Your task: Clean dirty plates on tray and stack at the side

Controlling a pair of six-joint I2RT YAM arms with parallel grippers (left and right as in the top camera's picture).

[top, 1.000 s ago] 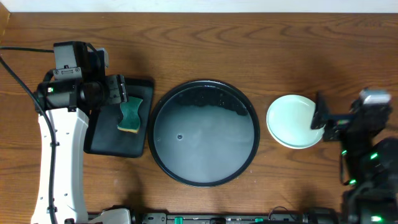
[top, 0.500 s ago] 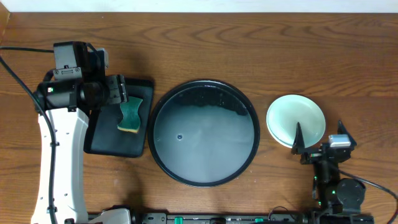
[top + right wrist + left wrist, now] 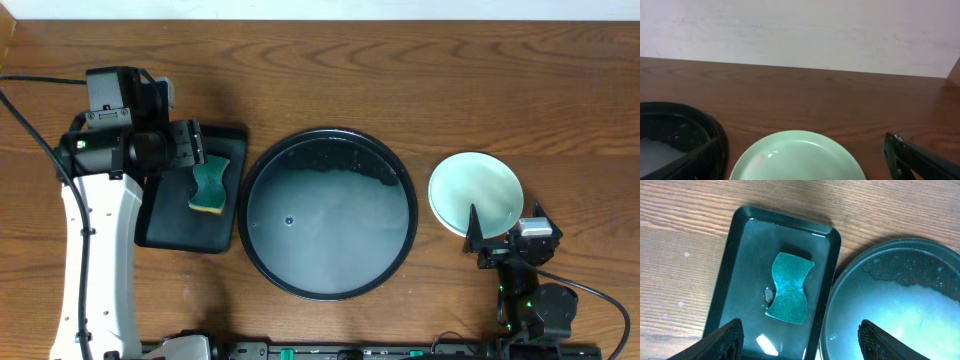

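Note:
A pale mint green plate (image 3: 476, 192) lies on the table right of the large round black tray (image 3: 262, 170); it also shows in the right wrist view (image 3: 800, 157). No other plate shows, and no pale yellow one. The tray holds cloudy water with foam and no plate; its rim shows in the left wrist view (image 3: 840, 280) and the right wrist view (image 3: 715, 132). My right gripper (image 3: 506, 230) (image 3: 802, 150) is open and empty at the plate's front edge. My left gripper (image 3: 190, 150) (image 3: 802, 340) is open and empty over the rectangular tray.
A small rectangular black tray (image 3: 160, 225) (image 3: 730, 260) with a little water stands left of the round tray. A green sponge (image 3: 209, 185) (image 3: 789, 287) lies in it. A pale wall rises behind the table.
My right arm has swung from the plate's right side to its front edge and drawn back towards the table front. The left arm and the plate have not moved.

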